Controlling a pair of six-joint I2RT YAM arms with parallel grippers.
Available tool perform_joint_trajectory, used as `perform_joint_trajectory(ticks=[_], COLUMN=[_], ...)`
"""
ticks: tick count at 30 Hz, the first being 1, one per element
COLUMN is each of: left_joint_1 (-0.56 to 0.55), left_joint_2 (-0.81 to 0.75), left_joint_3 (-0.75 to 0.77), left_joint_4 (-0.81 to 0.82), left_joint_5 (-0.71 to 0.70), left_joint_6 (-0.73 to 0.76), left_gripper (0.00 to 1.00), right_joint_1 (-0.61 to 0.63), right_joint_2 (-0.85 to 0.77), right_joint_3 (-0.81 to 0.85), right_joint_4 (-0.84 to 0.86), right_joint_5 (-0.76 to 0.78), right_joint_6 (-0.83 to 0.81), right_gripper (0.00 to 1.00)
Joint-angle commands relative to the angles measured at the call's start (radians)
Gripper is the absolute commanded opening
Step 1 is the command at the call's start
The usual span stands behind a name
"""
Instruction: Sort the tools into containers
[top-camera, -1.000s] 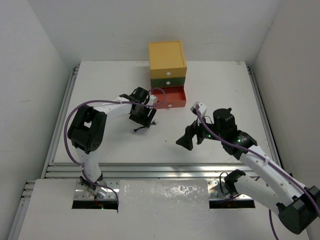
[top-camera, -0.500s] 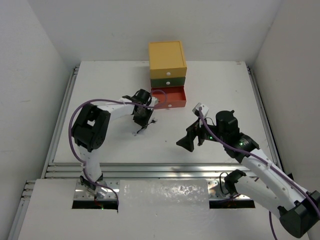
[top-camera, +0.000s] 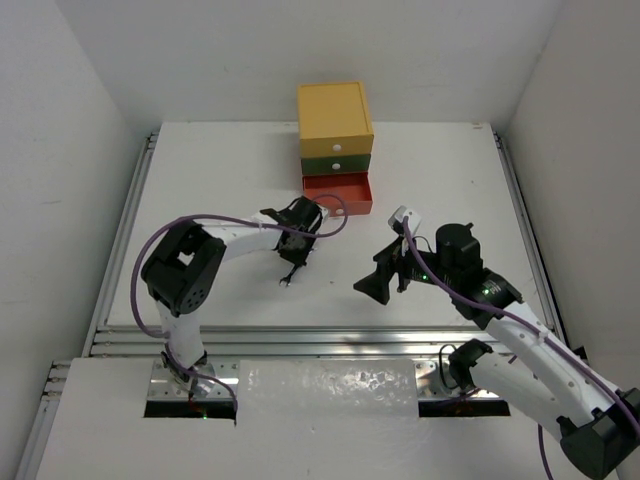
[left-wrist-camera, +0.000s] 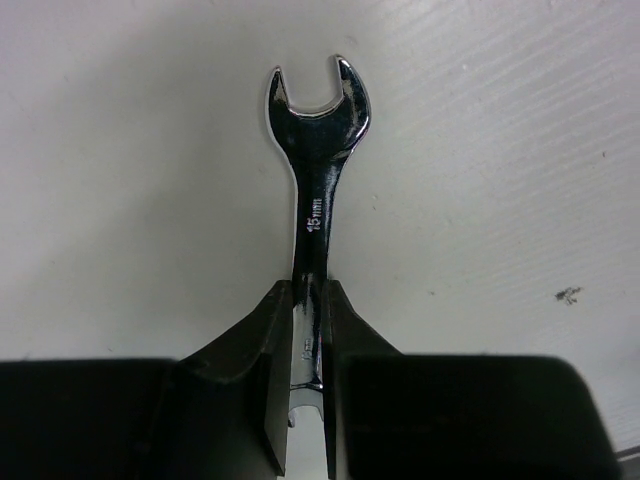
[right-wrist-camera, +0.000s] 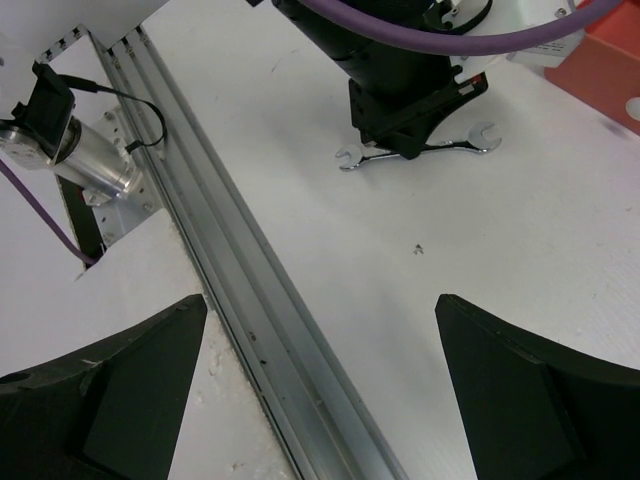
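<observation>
1. The left arm's black pincer (left-wrist-camera: 308, 300) is shut tight on a thin silver wrench with an open mouth at each end (left-wrist-camera: 318, 200).
2. The pincer grips the wrench on its flat handle, near its middle. The far end, with its open mouth, pokes out past the fingers.
3. From above, the wrench (top-camera: 287, 278) is low over the white desk (top-camera: 200, 180), in front of the small chest of drawers and a bit to its left. I cannot tell if it touches the desk.
4. In the right wrist view the wrench (right-wrist-camera: 480, 136) lies flat, and both ends stick out from under the left pincer (right-wrist-camera: 405, 110).
5. The chest has a yellow top drawer (top-camera: 335, 110), a green middle drawer (top-camera: 338, 163) and a red-orange bottom drawer (top-camera: 338, 192), each with a white knob.
6. The red-orange drawer sticks out more toward the arms than the green one.
7. The right arm's black pincer (right-wrist-camera: 320, 380) is open wide and holds nothing.
8. The right pincer (top-camera: 378, 283) hangs over the desk, to the right of the wrench and well apart from it.
</observation>
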Motion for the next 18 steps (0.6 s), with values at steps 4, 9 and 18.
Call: perform_joint_trajectory(ticks=[4,9,18], left_joint_1=[-0.044,-0.050,-0.050], left_joint_2=[-0.101,-0.193,-0.199], left_joint_3=[-0.043,-0.055,-0.060], left_joint_4=[-0.063,-0.046,-0.046], left_joint_5=[-0.032,-0.020,-0.021], left_joint_6=[-0.076,-0.090,-0.094], left_gripper=[0.00,0.00,0.00], right_joint_1=[0.005,0.005,0.005], right_joint_2=[-0.009,-0.010,-0.003], right_joint_3=[-0.006,-0.010,-0.013], right_joint_4=[0.054,0.058,0.069], right_joint_5=[-0.003,0.005,0.006], right_joint_6=[0.006,0.008,0.014], right_gripper=[0.97,0.97,0.97])
